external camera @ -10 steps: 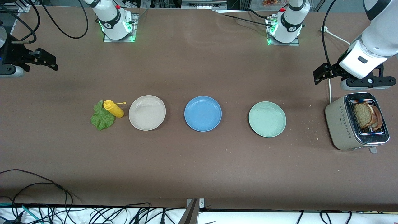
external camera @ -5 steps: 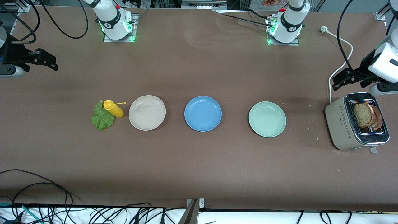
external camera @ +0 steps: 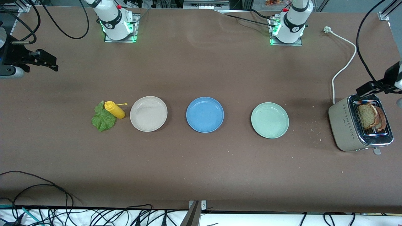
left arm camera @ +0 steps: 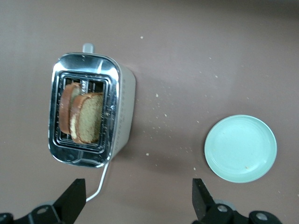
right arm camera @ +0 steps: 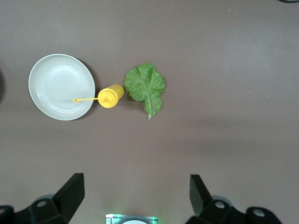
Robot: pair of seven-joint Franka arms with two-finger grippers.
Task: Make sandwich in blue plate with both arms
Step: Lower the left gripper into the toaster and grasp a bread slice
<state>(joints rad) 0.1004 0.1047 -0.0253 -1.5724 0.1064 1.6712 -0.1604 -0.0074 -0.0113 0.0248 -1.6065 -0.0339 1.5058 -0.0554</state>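
You are looking down at a wide brown counter (external camera: 201,163) with two white arms based along its edge farthest from the front camera.

The toaster (external camera: 358,124) is sitting at the left arm's end of the counter, and two slices of brown bread (external camera: 370,116) are standing upright in its slots, so no sandwich is made yet. Its white cord (external camera: 342,67) is trailing toward the counter's corner by the left arm's base.

Three round plates are lying in a row across the middle of the counter, well apart from each other. The blue plate (external camera: 204,114) is sitting in the centre, bare. The pale mint-green plate (external camera: 269,120) is lying between it and the toaster, and the beige plate (external camera: 148,113) is lying toward the right arm's end.

The left pincer (left arm camera: 138,198) is hanging over the toaster's edge, its fingers spread wide and gripping nothing. The right pincer (right arm camera: 135,196) is waiting high by the right arm's end of the counter, fingers also spread and holding nothing.

A green lettuce leaf (external camera: 103,118) is lying flat just beside the beige plate, with a yellow squeeze bottle (external camera: 114,109) standing upright at the leaf's edge, its thin nozzle pointing at that plate.
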